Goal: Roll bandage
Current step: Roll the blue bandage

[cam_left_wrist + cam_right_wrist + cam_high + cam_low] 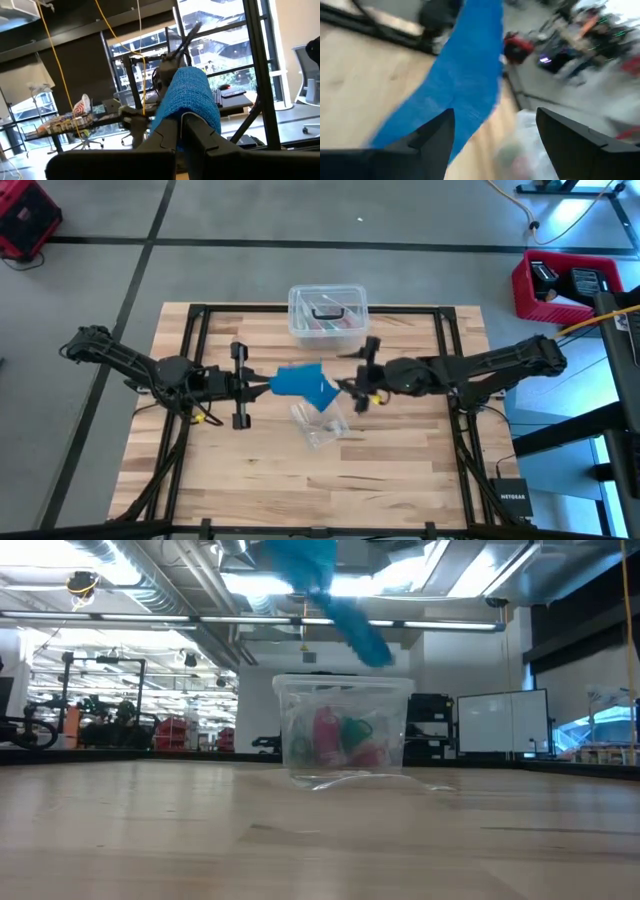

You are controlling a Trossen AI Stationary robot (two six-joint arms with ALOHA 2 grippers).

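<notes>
Now the left end effector [262, 385] is clamped tight on the bandage [303, 384], holding it up off the tabletop [400, 470]. Opposite, the right end effector [350, 388] has its fingers spread wide at the blue fabric's far edge, with the clear lidded box [328, 313] just beyond both.

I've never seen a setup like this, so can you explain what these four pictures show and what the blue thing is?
Two robot arms work over a wooden table. One picture looks straight down, one looks level across the tabletop, and two come from cameras on the arms' wrists. The blue thing is a stretchy bandage, held in the air. The left claw is shut on it; the right claw is open beside its other end. On the table lie a clear lidded box and a small clear bag.
</notes>
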